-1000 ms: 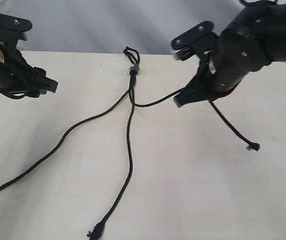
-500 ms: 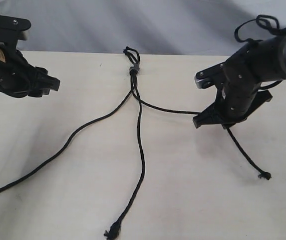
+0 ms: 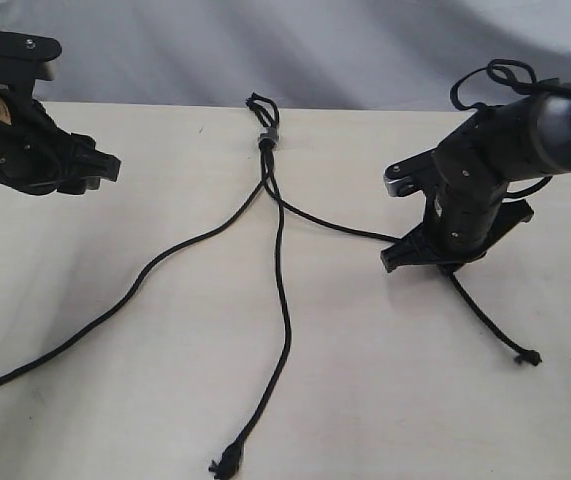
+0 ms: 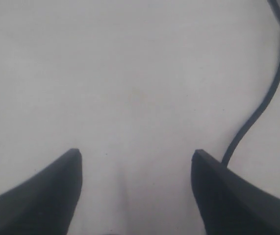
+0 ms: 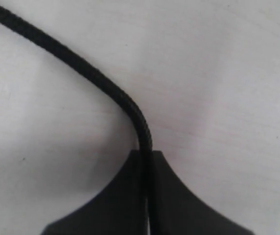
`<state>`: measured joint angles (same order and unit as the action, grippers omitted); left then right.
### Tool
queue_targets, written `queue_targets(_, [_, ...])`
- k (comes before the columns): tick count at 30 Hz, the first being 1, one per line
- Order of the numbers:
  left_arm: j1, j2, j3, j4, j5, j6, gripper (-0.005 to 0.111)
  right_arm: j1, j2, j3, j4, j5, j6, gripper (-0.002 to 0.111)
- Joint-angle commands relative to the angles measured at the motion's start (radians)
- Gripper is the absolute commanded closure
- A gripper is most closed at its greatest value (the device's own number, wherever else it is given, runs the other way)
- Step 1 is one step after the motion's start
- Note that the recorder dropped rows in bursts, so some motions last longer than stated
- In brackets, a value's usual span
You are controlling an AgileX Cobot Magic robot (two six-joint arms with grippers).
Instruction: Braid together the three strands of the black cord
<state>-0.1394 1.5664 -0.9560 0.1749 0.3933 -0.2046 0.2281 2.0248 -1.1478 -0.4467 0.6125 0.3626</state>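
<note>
So the black cord (image 3: 266,140) was lying unbraided on the bench (image 3: 395,410), knot at the far edge and all three strands fanned out toward the near side. The right gripper (image 3: 397,258) was clamped tight on the right strand (image 3: 335,225), down low by the bench. The left gripper (image 3: 100,170) hung wide open with nothing in it, well off to the left.

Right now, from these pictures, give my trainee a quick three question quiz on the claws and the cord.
1. True or false: the left claw is gripping a strand.
2. Which strand does the right claw pinch? A left, B middle, C right.
3. Fill in: the cord's three strands join at one ___.
Key: 1 false; 2 C, the right strand; 3 knot.
</note>
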Motion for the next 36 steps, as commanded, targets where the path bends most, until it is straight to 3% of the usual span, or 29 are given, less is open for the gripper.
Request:
queue_targets(1, [0.001,-0.008,0.007,-0.004,0.001,-0.002,0.046,-0.005,0.025,-0.001,-0.006,-0.008,0.043,0.107])
queue_targets(4, [0.001,-0.008,0.007,-0.004,0.001,-0.002,0.046,-0.005,0.03,-0.001,0.002,0.0,0.063,0.091])
queue_targets(8, [0.001,-0.008,0.007,-0.007,-0.002,-0.002,0.046,-0.005,0.017,-0.001,0.029,0.018,0.072,0.057])
queue_targets(12, [-0.006,-0.008,0.007,-0.008,-0.004,-0.002,0.046,-0.005,-0.039,-0.014,0.03,0.019,0.043,0.033])
queue_targets(17, [-0.111,-0.008,0.007,-0.03,-0.032,0.001,0.046,-0.005,-0.25,-0.076,0.03,0.121,-0.023,0.033])
queue_targets(23, [-0.366,0.014,0.003,-0.03,-0.065,0.001,0.046,-0.005,-0.515,-0.056,0.031,0.119,-0.016,0.037])
queue_targets(28, [-0.546,0.123,-0.052,-0.03,0.033,-0.007,0.046,-0.005,-0.644,0.056,0.013,0.076,0.014,0.037])
queue_targets(32, [-0.618,0.239,-0.133,-0.03,0.096,-0.033,0.046,-0.005,-0.68,0.15,0.008,-0.085,0.027,0.037])
queue_targets(36, [-0.641,0.375,-0.254,-0.03,0.239,-0.04,0.046,-0.005,-0.682,0.213,-0.01,-0.139,0.027,0.037])
